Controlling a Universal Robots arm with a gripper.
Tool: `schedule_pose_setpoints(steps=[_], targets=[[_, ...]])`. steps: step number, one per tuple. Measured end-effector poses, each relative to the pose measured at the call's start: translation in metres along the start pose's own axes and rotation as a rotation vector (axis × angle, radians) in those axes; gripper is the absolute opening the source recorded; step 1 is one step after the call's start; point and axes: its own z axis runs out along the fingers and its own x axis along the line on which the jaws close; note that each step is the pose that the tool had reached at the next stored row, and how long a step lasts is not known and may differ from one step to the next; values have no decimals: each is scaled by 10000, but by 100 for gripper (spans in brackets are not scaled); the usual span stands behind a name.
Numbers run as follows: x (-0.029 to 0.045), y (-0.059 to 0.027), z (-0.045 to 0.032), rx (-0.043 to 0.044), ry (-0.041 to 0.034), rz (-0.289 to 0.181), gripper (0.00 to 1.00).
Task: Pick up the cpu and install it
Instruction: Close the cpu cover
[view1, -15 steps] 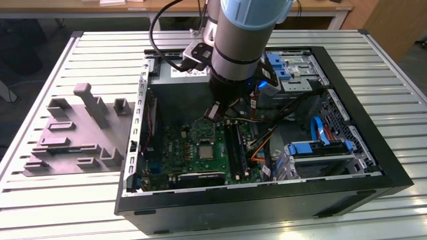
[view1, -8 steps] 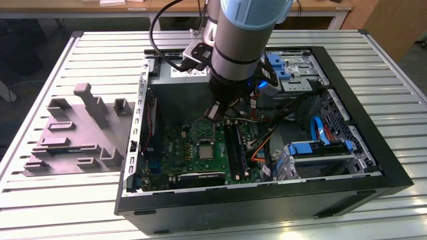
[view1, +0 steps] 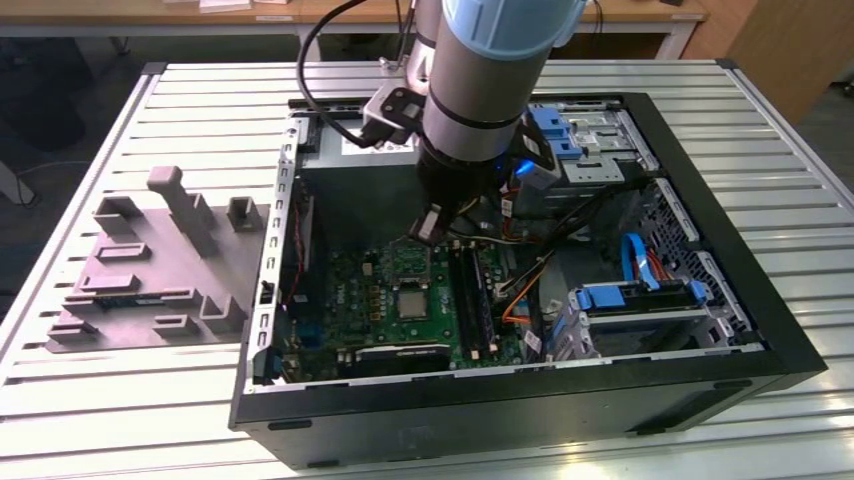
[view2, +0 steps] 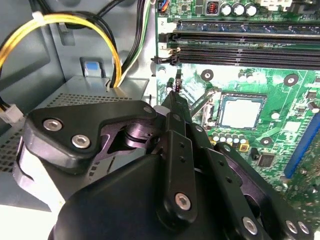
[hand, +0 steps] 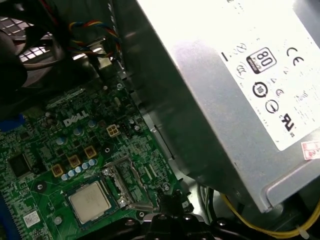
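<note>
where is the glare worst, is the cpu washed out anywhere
First wrist view: the grey metal box is blown out white near its label, while the cpu reads fine. Second wrist view: the cpu is pale but readable. Exterior view: even light.

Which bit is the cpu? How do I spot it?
Look into the open black computer case and find the green circuit board on its floor. Near its middle lies the small square cpu with a silvery top. Its neighbours are long black slots; it alone is square and shiny.
</note>
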Motion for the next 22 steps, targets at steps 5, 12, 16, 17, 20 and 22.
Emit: schedule_pose_setpoints(steps=[5, 12, 16, 17, 20, 22], targets=[[3, 2, -4, -20, 33, -204, 11], [-1, 8, -46, -35, 59, -368, 11], [-3, 12, -66, -36, 59, -374, 11], [-3, 12, -68, -36, 58, -376, 11], [-4, 14, -78, -36, 61, -382, 11], [-4, 14, -82, -37, 61, -386, 11]])
